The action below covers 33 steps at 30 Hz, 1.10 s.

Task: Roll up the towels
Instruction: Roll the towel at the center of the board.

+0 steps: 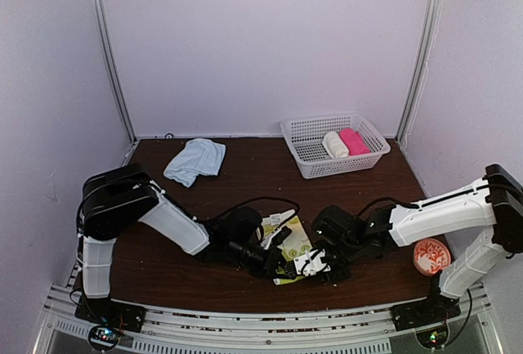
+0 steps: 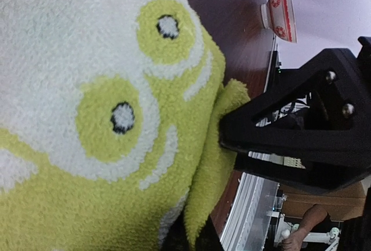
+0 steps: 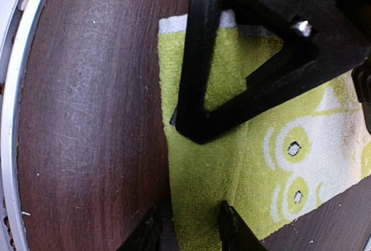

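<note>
white basket [image 1: 343,166] at the bench's [image 1: 245,174] far right corner holds cream roll [image 1: 334,145] and pink roll [image 1: 354,141]; pale blue towel [image 1: 194,160] crumpled at far left. patterned towel [image 1: 296,244] mid near edge: left gripper [image 1: 276,261] clamped on it, right gripper [image 3: 188,231] jaws apart over its edge.

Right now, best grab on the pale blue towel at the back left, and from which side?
Pinch the pale blue towel at its near-left corner, coming straight down. It lies crumpled low on the table; that corner pokes out in a bunched fold, likely easiest to pinch. The left claw sits nearer, but is shut on the yellow-green towel.
</note>
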Tool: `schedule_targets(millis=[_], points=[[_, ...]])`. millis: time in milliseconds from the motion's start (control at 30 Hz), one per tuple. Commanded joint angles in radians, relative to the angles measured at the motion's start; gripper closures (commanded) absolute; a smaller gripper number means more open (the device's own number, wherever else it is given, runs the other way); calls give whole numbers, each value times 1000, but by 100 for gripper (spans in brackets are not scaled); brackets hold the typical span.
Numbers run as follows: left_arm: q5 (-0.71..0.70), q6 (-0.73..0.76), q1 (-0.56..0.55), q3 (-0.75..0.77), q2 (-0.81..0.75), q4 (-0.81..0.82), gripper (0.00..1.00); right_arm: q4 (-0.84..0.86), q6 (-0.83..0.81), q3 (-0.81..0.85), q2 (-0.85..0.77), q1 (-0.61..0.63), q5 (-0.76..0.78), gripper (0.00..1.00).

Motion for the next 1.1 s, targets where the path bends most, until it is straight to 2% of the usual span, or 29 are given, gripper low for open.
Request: schedule_targets(millis=[0,100,233,333,400,533,600,733,900,967,1067], points=[[-43,-10,1,-40,12,-55,100,36,-21,-10,55,8,46,64],[-38,-7,1,-46,10,-45,99,47,-60,-10,95,8,57,65],[-69,53,2,-66,-44,-63,75,3,-68,17,135,9,28,85],[-150,179,3,-80,-151,-165,62,-89,-80,53,146,6,-28,91],[-255,290,3,-82,-243,-286,58,-165,-81,87,157,6,-69,93],[-540,447,2,-121,-442,-461,54,-306,-66,167,198,2,-163,96],[-656,510,-19,-177,-544,-447,54,-356,-55,208,228,-9,-213,96],[-894,737,-175,-237,-709,-418,52,-510,-49,355,347,-70,-341,97],[-1102,977,-399,-111,-689,-503,54,-711,-55,567,558,-175,-482,98],[-1098,1047,-451,-54,-640,-527,54,-784,-68,639,634,-203,-519,98],[-1015,1093,-458,28,-516,-595,54,-860,-97,708,715,-223,-559,98]])
